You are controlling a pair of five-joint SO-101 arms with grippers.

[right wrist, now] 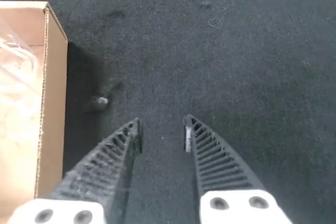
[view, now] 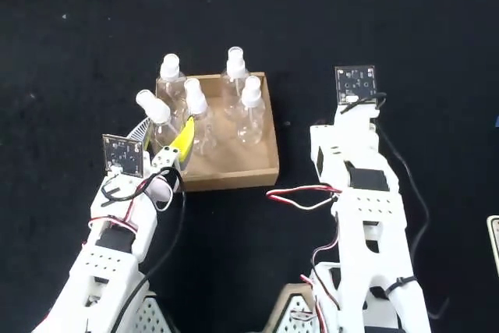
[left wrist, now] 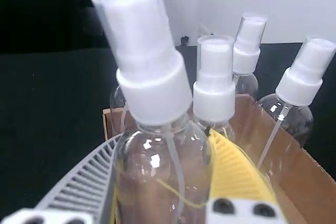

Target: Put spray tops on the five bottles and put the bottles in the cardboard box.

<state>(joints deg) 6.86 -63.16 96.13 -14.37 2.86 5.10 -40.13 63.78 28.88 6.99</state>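
Currently: cardboard box (view: 234, 171), open-topped, shallow, brown corrugated walls, on a table (view: 405, 37) covered in black cloth. Contents: four clear plastic bottles (view: 251, 122), rounded, each with a white cylindrical spray top (view: 251, 91). Fifth bottle (left wrist: 157, 182), likewise topped, tilted at the box's left wall, clamped by the left gripper (left wrist: 164, 139) between ribbed grey and yellow fingers (left wrist: 84, 182). Right gripper (right wrist: 161, 129): ribbed fingers slightly parted, empty, over cloth beside the box.
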